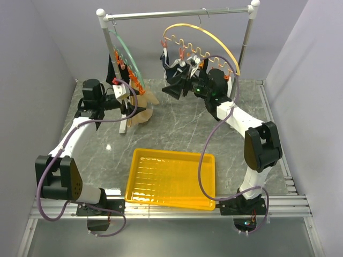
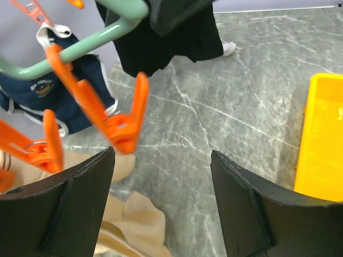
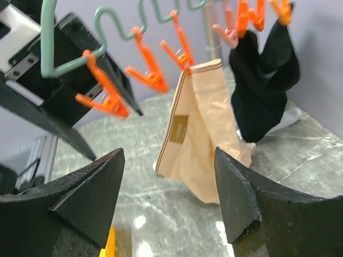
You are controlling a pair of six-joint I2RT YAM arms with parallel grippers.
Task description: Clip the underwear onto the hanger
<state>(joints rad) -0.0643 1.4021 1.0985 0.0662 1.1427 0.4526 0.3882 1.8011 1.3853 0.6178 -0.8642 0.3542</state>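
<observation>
The beige underwear point(image 3: 201, 134) hangs by its waistband from one orange clip point(image 3: 182, 58) of the green arc hanger point(image 3: 115, 24); its lower end rests on the table. In the top view the underwear point(image 1: 142, 108) hangs below the hanger point(image 1: 127, 53) at the left of the rail. My left gripper point(image 2: 163, 179) is open and empty, right under an orange clip point(image 2: 123, 126), with the underwear point(image 2: 131, 219) below it to the left. My right gripper point(image 3: 169, 184) is open and empty, facing the underwear from a short way off. In the top view they show as left point(image 1: 130, 95) and right point(image 1: 170, 88).
A navy white-trimmed brief point(image 2: 53, 91) hangs from the yellow hanger, and black garments point(image 3: 265, 91) hang from the green hanger too. A yellow arc hanger point(image 1: 206, 35) with dark garments hangs at the right of the rail point(image 1: 177, 13). A yellow tray point(image 1: 171, 176) lies at the near middle of the table.
</observation>
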